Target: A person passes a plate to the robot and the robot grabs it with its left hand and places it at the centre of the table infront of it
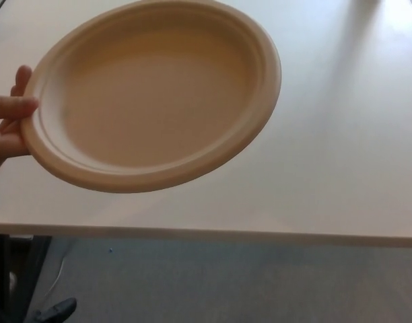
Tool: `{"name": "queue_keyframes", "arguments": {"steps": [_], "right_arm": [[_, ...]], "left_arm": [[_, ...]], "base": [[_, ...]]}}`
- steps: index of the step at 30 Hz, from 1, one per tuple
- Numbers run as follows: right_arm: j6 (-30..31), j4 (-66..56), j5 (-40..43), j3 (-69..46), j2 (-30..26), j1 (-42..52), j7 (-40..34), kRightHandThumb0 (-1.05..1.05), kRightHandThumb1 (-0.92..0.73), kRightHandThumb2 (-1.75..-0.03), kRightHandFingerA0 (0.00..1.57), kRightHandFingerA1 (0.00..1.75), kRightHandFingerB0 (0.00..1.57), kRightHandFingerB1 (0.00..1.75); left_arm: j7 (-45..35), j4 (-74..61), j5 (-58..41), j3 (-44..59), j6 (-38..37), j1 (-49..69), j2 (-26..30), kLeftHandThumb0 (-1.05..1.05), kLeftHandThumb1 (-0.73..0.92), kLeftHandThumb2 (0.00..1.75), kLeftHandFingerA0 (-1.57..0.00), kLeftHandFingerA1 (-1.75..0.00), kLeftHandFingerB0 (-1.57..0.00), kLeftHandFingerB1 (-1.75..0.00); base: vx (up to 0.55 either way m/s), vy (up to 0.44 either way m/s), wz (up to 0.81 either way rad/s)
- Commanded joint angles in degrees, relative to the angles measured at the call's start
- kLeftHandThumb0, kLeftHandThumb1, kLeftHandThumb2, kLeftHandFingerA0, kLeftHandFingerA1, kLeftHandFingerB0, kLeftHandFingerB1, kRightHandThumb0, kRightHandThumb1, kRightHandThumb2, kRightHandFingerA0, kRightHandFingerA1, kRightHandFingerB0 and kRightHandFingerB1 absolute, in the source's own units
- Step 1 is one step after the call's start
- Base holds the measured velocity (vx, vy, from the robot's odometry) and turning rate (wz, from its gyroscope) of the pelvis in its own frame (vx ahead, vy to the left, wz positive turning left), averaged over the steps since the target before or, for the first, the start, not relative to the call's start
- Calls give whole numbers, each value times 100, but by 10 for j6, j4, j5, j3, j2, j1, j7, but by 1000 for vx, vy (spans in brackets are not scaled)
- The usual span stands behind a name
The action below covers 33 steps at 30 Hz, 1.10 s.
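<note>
Floor (246,282): nearest to us, we see grey carpet below the table's front edge, with a thin pale cable lying at the left.
Left hand (54,311): we make out only a small black tip at the bottom left corner, low over the floor; we cannot tell how its fingers stand, and it is well apart from the plate.
Right hand: we see none of it.
Table (340,168): we see a pale, plain top filling most of the view beyond the floor, its front edge running straight across the lower third.
Plate (152,94): we see a round tan plate with a raised rim, held in the air above the left half of the table, tilted so its hollow faces us; it does not rest on the tabletop.
Person's hand (11,128): we see it coming in from the left edge, thumb pressed on the plate's left rim, other fingers behind and under the rim, pinching the plate.
Far side: we see a soft shadow band across the tabletop at the upper right.
</note>
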Motion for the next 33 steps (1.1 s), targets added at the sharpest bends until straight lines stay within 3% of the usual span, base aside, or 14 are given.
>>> {"name": "queue_keyframes", "arguments": {"steps": [1, 3, 4, 5, 6, 16, 17, 18, 19, 20, 21, 25, 26, 33], "right_arm": [[20, 6, 13, -12, -19, -27, 0, -84, -85, -66, 17, 61, 13, 47], [19, 7, 13, -12, -19, -27, -1, -84, -83, -65, 17, 63, 13, 48], [18, 7, 12, -11, -19, -27, -1, -83, -87, -65, 15, 63, 13, 48], [18, 7, 11, -10, -20, -27, -1, -83, -87, -65, 15, 63, 13, 48], [20, 8, 8, -8, -21, -28, -2, -84, -85, -66, 17, 62, 13, 47], [24, 7, 14, -13, -20, -29, -1, -81, -85, -65, 16, 61, 14, 46], [26, 8, 13, -12, -20, -30, -4, -81, -85, -65, 16, 61, 15, 46], [27, 8, 12, -11, -20, -31, -3, -79, -64, -106, 13, 60, 9, 53], [27, 8, 13, -11, -20, -31, 0, -79, -64, -106, 13, 60, 9, 53], [29, 8, 8, -7, -22, -34, -4, -81, -86, -66, 15, 61, 14, 46], [28, 8, 4, -4, -23, -35, -7, -81, -85, -65, 18, 63, 15, 47], [27, 8, 7, -7, -22, -35, -6, -82, -83, -65, 18, 63, 15, 48], [28, 8, 8, -8, -21, -36, -5, -81, -84, -65, 16, 61, 14, 46], [32, 12, 9, -9, -22, -37, -3, -82, -83, -65, 17, 61, 15, 46]], "left_arm": [[-117, -507, -299, -32, 16, 266, 117, -40, 44, 104, -1, -48, -1, -50], [-119, -536, -344, -34, 29, 267, 132, -41, 41, 103, 0, -48, 0, -50], [-110, -558, -378, -35, 42, 263, 143, -87, 80, 64, -16, -39, -6, -29], [-103, -575, -404, -33, 53, 258, 154, -87, 80, 64, -16, -39, -6, -29], [-102, -586, -426, -33, 56, 252, 163, -86, 64, 104, -6, -48, -4, -31], [-11, -619, -472, -62, 43, 147, 217, -88, 67, 103, -11, -45, 0, -36], [2, -619, -478, -61, 44, 132, 227, -82, 83, 66, -11, -37, -7, -31], [17, -619, -487, -60, 46, 116, 239, -82, 64, 103, -4, -48, -3, -41], [29, -619, -498, -59, 48, 104, 251, -82, 64, 103, -4, -48, -3, -41], [44, -619, -513, -59, 52, 87, 263, -84, 64, 102, -9, -50, 0, -43], [57, -619, -523, -58, 53, 76, 273, -41, 42, 104, 0, -50, 0, -50], [94, -619, -541, -61, 64, 29, 290, -41, 41, 103, 0, -49, 0, -50], [100, -619, -515, -60, 63, 20, 283, -85, 65, 90, -15, -48, -12, -45], [82, -619, -167, -54, 35, -17, 159, -79, 57, 59, -23, -35, -18, -28]], "base": [[0, 0, 0], [0, 0, 0], [0, 0, 0], [0, 0, 0], [0, 0, 0], [0, 0, 0], [0, 0, 0], [0, 0, 0], [0, 0, 0], [0, 0, 0], [0, 0, 0], [0, 0, 0], [0, 0, 0], [0, 0, 0]]}}
